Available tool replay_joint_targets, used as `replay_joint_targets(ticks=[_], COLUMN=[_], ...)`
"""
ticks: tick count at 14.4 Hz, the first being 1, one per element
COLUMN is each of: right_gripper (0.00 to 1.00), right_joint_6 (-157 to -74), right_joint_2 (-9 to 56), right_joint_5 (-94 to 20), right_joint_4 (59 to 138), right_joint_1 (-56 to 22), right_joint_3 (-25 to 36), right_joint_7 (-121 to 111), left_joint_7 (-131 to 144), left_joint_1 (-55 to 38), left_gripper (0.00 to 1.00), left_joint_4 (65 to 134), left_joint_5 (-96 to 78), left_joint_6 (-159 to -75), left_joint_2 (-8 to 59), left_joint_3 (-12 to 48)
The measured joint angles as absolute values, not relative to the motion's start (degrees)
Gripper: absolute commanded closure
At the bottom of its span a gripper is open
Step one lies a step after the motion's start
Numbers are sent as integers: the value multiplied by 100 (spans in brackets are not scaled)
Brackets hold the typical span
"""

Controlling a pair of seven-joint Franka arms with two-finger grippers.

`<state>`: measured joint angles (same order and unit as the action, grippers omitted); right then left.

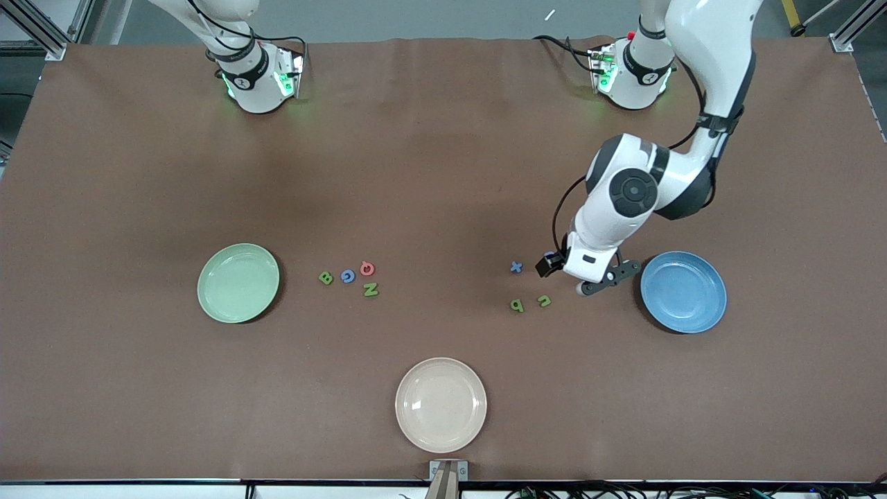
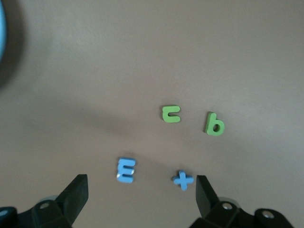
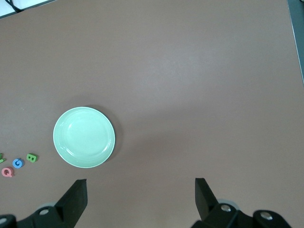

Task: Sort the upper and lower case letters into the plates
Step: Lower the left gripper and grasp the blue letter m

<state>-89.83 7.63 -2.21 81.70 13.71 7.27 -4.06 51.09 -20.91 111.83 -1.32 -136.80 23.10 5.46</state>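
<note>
My left gripper [image 1: 552, 264] is open and hangs low over the blue m [image 2: 126, 170], beside the blue x [image 1: 516, 267]. In the left wrist view the m and the x [image 2: 183, 180] lie between the fingers [image 2: 76, 194] of the left gripper [image 2: 141, 195]. Two green lower-case letters [image 1: 517, 305] [image 1: 545, 301] lie nearer the front camera. The green B [image 1: 326, 278], blue G [image 1: 348, 276], red Q [image 1: 368, 268] and green N [image 1: 371, 290] cluster beside the mint plate [image 1: 238, 282]. The blue plate [image 1: 682, 291] holds nothing. My right gripper [image 3: 141, 197] is open, high above the table near the mint plate [image 3: 84, 137].
A cream-beige plate [image 1: 441, 405] sits near the table's front edge, in the middle. The arm bases [image 1: 260, 76] [image 1: 634, 73] stand along the top of the front view. The brown table [image 1: 443, 173] is bare between the bases and the letters.
</note>
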Motion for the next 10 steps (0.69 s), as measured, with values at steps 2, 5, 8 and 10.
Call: replay_joint_targets(ticks=[2,5,8,10], right_gripper=[0,0,0,0], right_joint_6=[-8979,-8969,-8856,-8848], right_joint_2=[768,769,769,769], right_joint_5=[-221,-230,-231,-231], right_joint_4=[8170,8170,8167,8163], right_joint_1=[1368,1280,990,899], right_joint_3=[726,714,709,709], right_joint_7=[-407,-409,-399,-395], left_joint_7=[5230,5234,5251,5252], left_joint_1=[-2114,-2144,-2186,-2187], left_gripper=[0,0,4,9], left_joint_4=[11328,11532,11852,12077], left_joint_5=[-116,-103,110,127], left_joint_6=[-14039,-14530,-14909,-15022], left_joint_2=[2501,2752,2866,2874], left_joint_3=[546,546,547,547])
